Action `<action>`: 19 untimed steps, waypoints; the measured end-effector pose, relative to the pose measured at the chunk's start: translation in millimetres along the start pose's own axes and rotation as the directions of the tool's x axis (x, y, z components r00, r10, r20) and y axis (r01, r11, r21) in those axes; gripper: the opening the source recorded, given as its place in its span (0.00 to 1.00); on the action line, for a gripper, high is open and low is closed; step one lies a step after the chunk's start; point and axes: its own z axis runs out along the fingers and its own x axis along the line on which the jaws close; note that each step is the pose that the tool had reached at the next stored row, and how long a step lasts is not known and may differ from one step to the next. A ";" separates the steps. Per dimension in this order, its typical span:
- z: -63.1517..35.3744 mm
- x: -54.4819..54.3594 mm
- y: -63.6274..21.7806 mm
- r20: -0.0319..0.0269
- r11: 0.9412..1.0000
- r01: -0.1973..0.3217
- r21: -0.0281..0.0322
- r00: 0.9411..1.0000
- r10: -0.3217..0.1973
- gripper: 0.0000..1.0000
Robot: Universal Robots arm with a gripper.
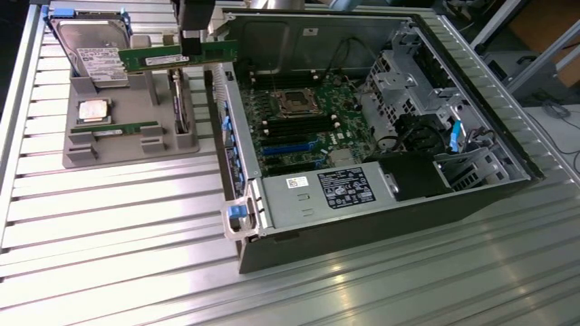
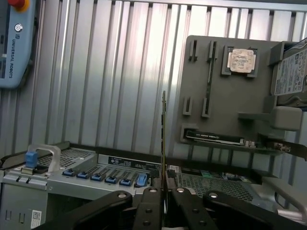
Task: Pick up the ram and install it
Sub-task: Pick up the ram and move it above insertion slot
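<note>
Above the gray parts tray (image 1: 136, 148), beside the open computer case (image 1: 363, 234), my gripper (image 1: 192, 49) clamped the ram (image 1: 149, 60) tight, holding it level in the air.

Here we are in a robotics lab, set up for computer assembly: a ribbed aluminium desk (image 1: 109, 224) carries an open computer case (image 1: 363, 238) with its motherboard (image 1: 299, 122) laid bare, and just beside it a grey fixture tray (image 1: 136, 153) holds a hard drive (image 1: 91, 47) and a CPU (image 1: 94, 111) in moulded slots. A Universal Robots teach pendant (image 2: 12, 48) shows at the desk's edge, the gripper (image 1: 193, 42) clamps the ram (image 1: 172, 58) in the air over the tray, and aluminium frame struts (image 1: 544, 61) stand at the exterior view's right.
</note>
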 end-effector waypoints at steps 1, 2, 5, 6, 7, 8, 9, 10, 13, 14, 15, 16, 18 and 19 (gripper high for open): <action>0.0 0.1 -0.5 0.000 1.000 0.000 0.000 1.000 0.000 0.14; 0.0 0.1 -1.1 0.000 1.000 0.000 0.000 1.000 0.000 0.14; -0.1 0.4 -3.1 -0.001 1.000 0.000 0.000 1.000 0.000 0.14; -0.2 0.6 -4.4 -0.002 1.000 0.000 0.000 1.000 0.000 0.14; -0.2 0.7 -5.3 -0.002 1.000 0.000 0.000 1.000 0.000 0.14; -0.2 0.8 -6.4 -0.002 1.000 0.000 0.000 1.000 0.000 0.14; -0.3 0.9 -7.2 -0.002 1.000 0.000 0.000 1.000 0.000 0.14; -0.3 1.1 -8.3 -0.003 1.000 0.000 0.000 1.000 0.000 0.14; -0.4 1.5 -12.0 -0.004 1.000 0.000 0.000 1.000 0.000 0.14; -0.5 1.6 -12.8 -0.004 1.000 0.000 -0.001 1.000 0.000 0.14; -0.5 1.7 -13.7 -0.004 1.000 0.000 -0.001 1.000 0.000 0.14; -0.5 1.8 -14.7 -0.005 1.000 0.000 -0.001 1.000 0.000 0.14; -0.6 2.1 -17.0 -0.005 1.000 0.000 -0.001 1.000 0.000 0.14; -0.6 2.2 -17.7 -0.006 1.000 0.000 -0.001 1.000 0.000 0.14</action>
